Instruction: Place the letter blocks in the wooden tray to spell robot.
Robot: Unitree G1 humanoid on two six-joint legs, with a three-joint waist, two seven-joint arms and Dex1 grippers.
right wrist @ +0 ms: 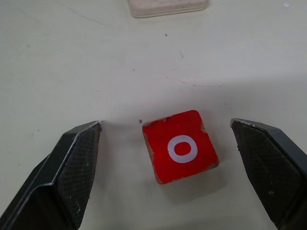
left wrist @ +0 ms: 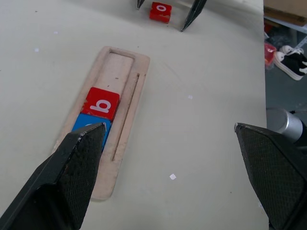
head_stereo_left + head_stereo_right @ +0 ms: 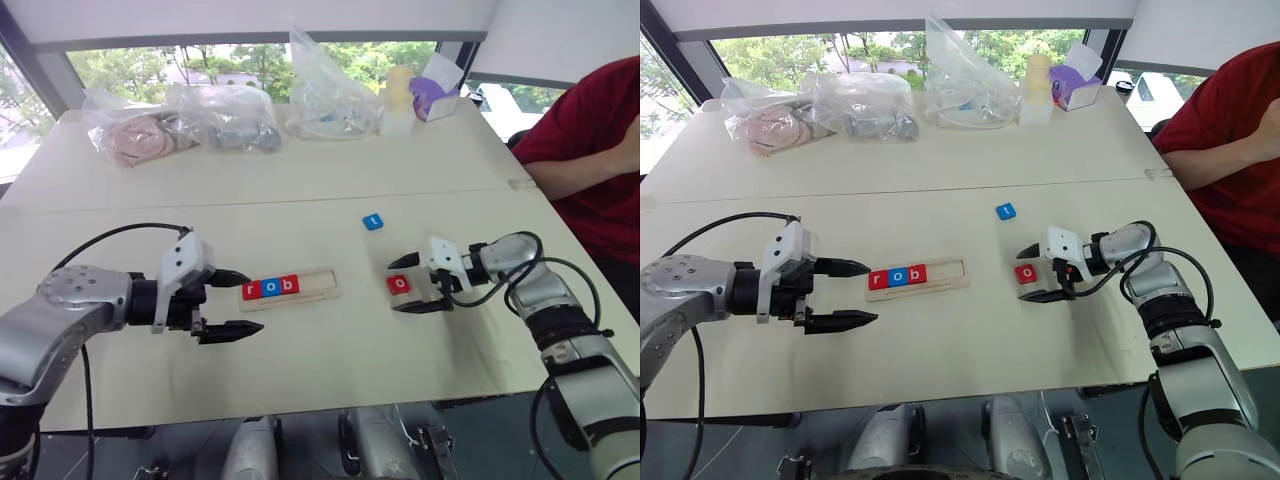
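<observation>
The wooden tray [image 3: 318, 281] lies mid-table, holding a red r [image 3: 251, 290], a blue o [image 3: 269, 288] and a red b [image 3: 289, 284] at its left end. Its right part is bare. To the tray's right, a red o block [image 3: 398, 284] rests flat on the table. My right gripper [image 3: 411, 284] is open, and its fingers straddle that block without touching it [image 1: 181, 146]. A blue t block [image 3: 373, 221] sits further back. My left gripper [image 3: 254, 302] hangs open just left of the tray, holding nothing.
Several clear plastic bags [image 3: 225, 118] line the table's far edge, with a pale bottle [image 3: 400, 95] and a purple box [image 3: 435, 95]. A person in a red shirt [image 3: 600, 150] sits at the far right corner. The table's front edge runs close under both arms.
</observation>
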